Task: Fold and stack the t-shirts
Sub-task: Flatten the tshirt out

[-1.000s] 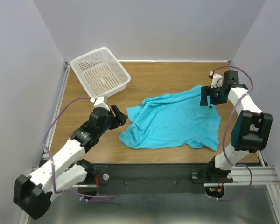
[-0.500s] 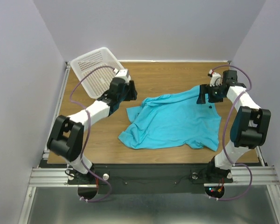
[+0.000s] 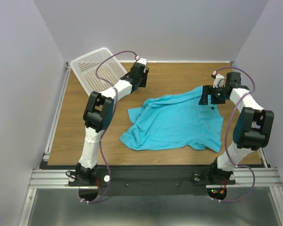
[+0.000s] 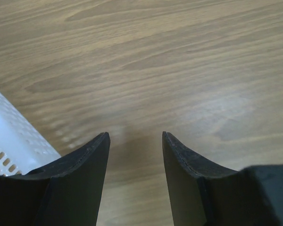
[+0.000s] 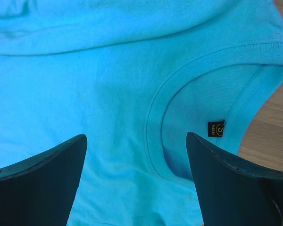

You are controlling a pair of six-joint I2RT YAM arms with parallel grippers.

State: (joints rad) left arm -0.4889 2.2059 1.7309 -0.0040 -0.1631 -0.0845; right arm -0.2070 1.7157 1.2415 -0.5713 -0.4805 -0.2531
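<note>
The turquoise t-shirt (image 3: 174, 122) lies crumpled and spread on the wooden table, right of centre. My right gripper (image 3: 205, 99) hovers over its far right corner. In the right wrist view that gripper (image 5: 137, 139) stands wide open just above the round neckline, with the small dark size label (image 5: 216, 128) near its right finger and no cloth between the fingers. My left gripper (image 3: 144, 77) is stretched out to the back of the table, beyond the shirt's left end. In the left wrist view it (image 4: 136, 136) is open over bare wood.
A white perforated basket (image 3: 92, 70) sits tilted at the back left, right beside the left forearm; its corner (image 4: 9, 136) shows by the left finger. Purple-grey walls close in the back and both sides. Bare wood (image 3: 85, 117) lies left of the shirt.
The left arm has swung from the near left out to the back of the table, past the basket, which shifted slightly left. Its jaws narrowed a little. The right gripper barely moved.
</note>
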